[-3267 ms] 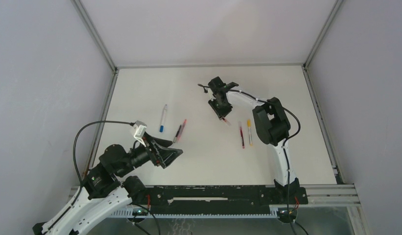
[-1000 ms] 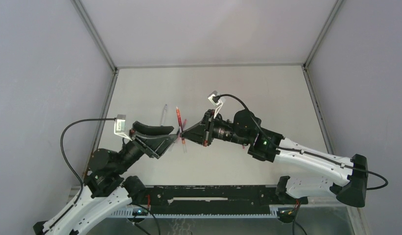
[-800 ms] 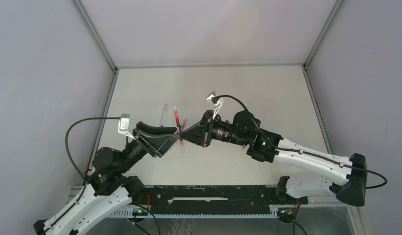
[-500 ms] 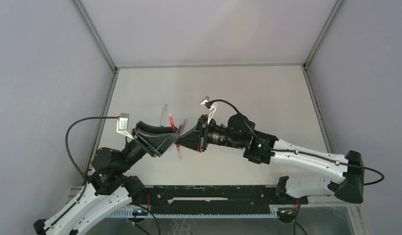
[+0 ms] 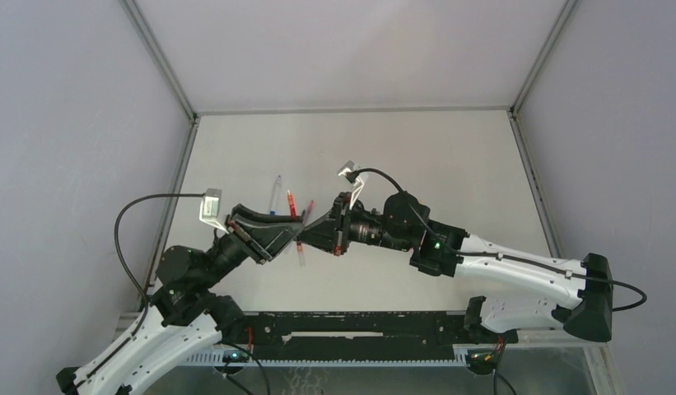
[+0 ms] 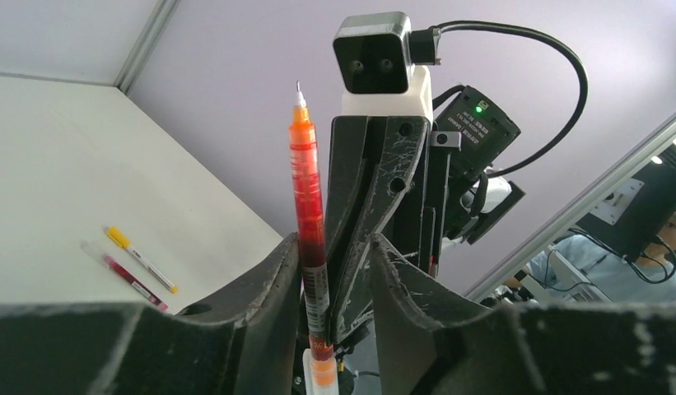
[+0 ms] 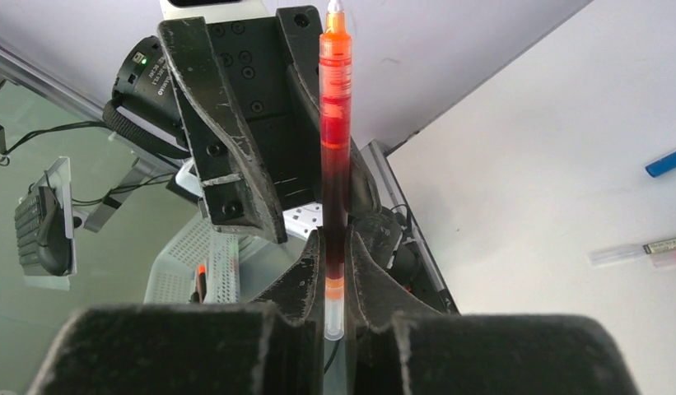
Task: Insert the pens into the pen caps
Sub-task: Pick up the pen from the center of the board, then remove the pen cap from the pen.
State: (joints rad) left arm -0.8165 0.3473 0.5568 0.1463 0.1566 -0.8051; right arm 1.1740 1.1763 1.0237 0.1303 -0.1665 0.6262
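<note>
red pen (image 7: 334, 164): up in the air over the tabletop (image 5: 449, 156), tip bare | right fingers (image 7: 297, 288): pinch its low end tight | left fingers (image 6: 260, 304): partly open around it, gap on one side | yellow pen (image 6: 141, 259): lying on tabletop

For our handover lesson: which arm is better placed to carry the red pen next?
Probably the right. The right claw is shut on the pen, while the left claw only flanks it, with a gap showing.
</note>
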